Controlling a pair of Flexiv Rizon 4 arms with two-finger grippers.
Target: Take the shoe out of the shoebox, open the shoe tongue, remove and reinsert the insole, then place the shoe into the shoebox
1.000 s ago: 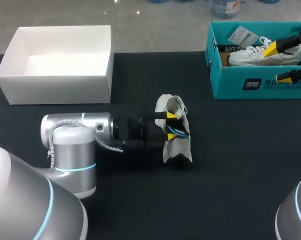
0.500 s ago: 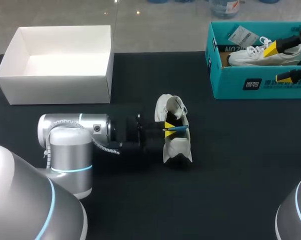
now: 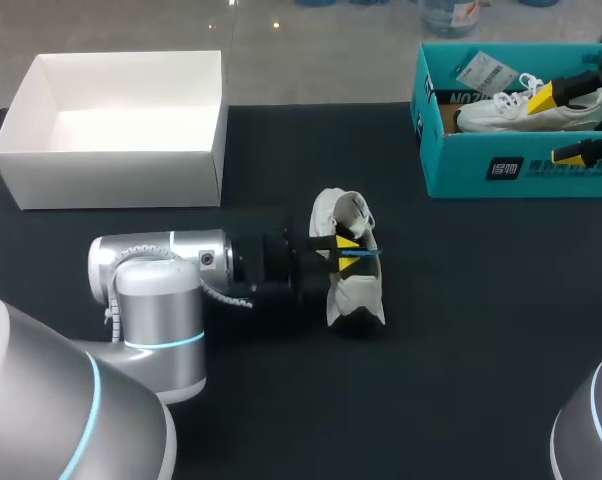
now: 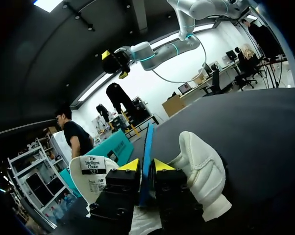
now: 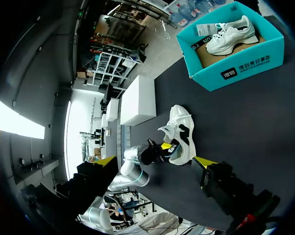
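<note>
Left hand (image 4: pixel 146 165): clamped on blue insole (image 4: pixel 148 142) at shoe (image 3: pixel 353 292), middle of bench (image 3: pixel 431 380).
Right hand (image 3: pixel 556 126): fingers spread wide over teal shoebox (image 3: pixel 461 165), rear-right edge.

The head camera sits high on the near side, looking down over the whole black table (image 3: pixel 461 330). The left wrist camera lies low at mid-table, facing right along the left gripper (image 4: pixel 144 166), which is clamped on a thin blue insole (image 4: pixel 147 142), very close to the white sneaker (image 4: pixel 201 169). The right wrist camera hangs high at the far right behind the right gripper (image 5: pixel 153 161), whose fingers are spread, and faces near-left. All three views share the sneaker and the teal cardboard shoebox (image 3: pixel 481 165). The head and right wrist views also share the open white cardboard box (image 3: pixel 111 150).
</note>
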